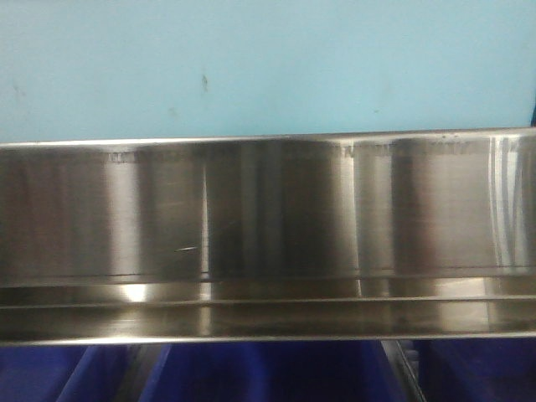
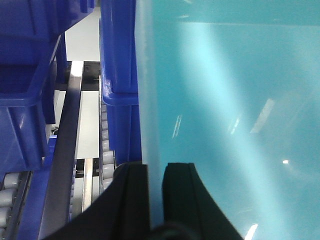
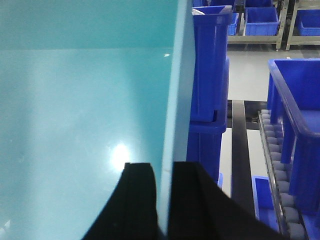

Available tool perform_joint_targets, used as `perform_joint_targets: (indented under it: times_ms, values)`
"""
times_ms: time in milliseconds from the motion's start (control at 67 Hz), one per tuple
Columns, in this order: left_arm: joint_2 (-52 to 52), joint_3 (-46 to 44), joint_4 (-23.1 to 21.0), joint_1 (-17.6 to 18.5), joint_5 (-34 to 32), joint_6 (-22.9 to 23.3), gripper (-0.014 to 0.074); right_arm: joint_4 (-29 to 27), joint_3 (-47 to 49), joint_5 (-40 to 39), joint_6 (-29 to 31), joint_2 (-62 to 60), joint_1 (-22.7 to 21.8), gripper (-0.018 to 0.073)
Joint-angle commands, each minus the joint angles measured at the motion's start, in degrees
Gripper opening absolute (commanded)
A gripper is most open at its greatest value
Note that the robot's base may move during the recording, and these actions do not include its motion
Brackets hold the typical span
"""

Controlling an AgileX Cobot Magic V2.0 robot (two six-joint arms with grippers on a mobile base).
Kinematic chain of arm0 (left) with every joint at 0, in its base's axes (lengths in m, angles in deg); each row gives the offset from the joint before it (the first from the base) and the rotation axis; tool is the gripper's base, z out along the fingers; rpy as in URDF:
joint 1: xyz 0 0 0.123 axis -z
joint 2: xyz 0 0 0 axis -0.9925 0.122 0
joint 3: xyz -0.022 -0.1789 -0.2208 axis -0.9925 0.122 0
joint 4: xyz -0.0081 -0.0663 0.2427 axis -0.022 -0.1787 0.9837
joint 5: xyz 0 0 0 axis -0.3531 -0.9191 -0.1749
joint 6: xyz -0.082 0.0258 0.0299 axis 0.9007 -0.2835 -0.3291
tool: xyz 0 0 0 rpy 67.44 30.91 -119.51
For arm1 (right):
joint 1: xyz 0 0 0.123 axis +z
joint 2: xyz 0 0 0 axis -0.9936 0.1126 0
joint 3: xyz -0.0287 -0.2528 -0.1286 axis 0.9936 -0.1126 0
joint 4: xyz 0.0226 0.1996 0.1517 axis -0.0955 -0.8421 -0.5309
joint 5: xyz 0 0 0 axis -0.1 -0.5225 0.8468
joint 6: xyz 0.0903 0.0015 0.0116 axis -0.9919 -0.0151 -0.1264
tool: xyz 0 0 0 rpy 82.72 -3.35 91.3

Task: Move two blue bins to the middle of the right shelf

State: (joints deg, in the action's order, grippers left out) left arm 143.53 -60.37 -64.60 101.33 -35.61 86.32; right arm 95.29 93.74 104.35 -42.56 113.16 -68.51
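Note:
A pale cyan blue bin (image 1: 251,67) fills the top of the front view, its plain side just above the right shelf middle's shiny steel front rail (image 1: 268,218). In the left wrist view my left gripper (image 2: 156,175) is shut on this bin's (image 2: 225,100) left wall, one black finger (image 2: 132,200) outside and one inside. Seen from the right wrist, my right gripper (image 3: 165,175) is shut on the bin's (image 3: 85,100) right wall in the same way. Whether a second bin is nested inside, I cannot tell.
Dark royal-blue bins (image 1: 251,373) show below the rail. More of them (image 2: 117,50) stand stacked close on the left, over a roller track (image 2: 107,160). To the right are a stacked dark bin (image 3: 207,65), another (image 3: 295,100) on rollers (image 3: 280,165), and far racks (image 3: 260,20).

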Motion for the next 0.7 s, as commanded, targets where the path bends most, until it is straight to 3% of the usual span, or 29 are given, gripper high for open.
perform_joint_targets:
  times_ms: [0, 269, 403, 597, 687]
  values:
    - [-0.61, -0.78, -0.3, 0.23, -2.98, -0.21, -0.0111, -0.08, 0.61, -3.4, 0.62, -0.84, 0.01, -0.0163]
    - [-0.61, -0.78, -0.31, 0.23, -2.48, -0.21, -0.0111, -0.28, 0.61, -2.7, 0.62, -0.84, 0.01, -0.0163]
    - [-1.67, -0.78, -2.83, 0.52, -1.3, -0.21, -0.0111, -0.87, 0.61, -0.01, 0.62, -2.0, 0.64, -0.016]
    - [-5.99, -0.63, 0.27, 4.93, 4.55, -0.21, -0.0111, 0.12, 0.61, 7.55, 0.21, -5.55, 5.3, -0.0142]
    - [-8.22, 0.56, 1.14, 7.14, 5.21, 1.16, -0.0111, 4.59, 0.61, 11.3, -4.39, -6.84, 7.51, -0.0142]
